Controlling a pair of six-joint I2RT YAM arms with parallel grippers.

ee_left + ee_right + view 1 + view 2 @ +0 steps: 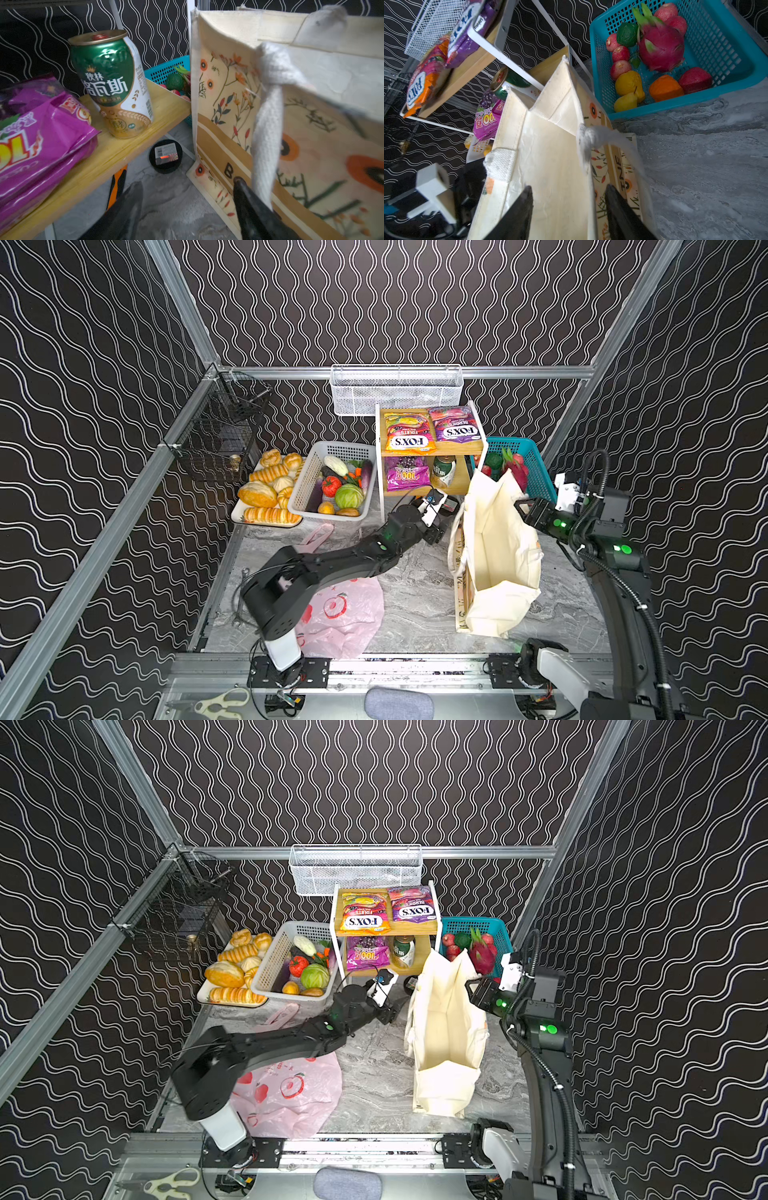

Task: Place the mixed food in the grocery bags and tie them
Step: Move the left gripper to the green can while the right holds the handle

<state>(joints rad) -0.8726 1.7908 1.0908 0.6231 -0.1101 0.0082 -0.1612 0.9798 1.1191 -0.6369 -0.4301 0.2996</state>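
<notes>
The cream canvas tote (494, 556) (446, 1036) stands upright and open right of centre. My left gripper (444, 526) (187, 182) is open beside its flowered side panel (311, 145), with only bare table between the fingers. The tote's white handle (268, 124) hangs by one finger. My right gripper (521, 506) (569, 188) is open at the tote's right rim, one finger inside and one outside the wall (550, 166). The pink apple-print bag (340, 614) lies flat under the left arm. A green can (112, 83) and purple packet (41, 135) sit on the lower shelf. Two FOX'S packets lie above.
A white basket (299, 489) holds the cabbage (348, 496) and a red vegetable (331, 486). A bread tray (266, 489) lies to its left. A teal basket (540, 472) of fruit stands behind the tote. A small black round box (165, 156) sits under the shelf.
</notes>
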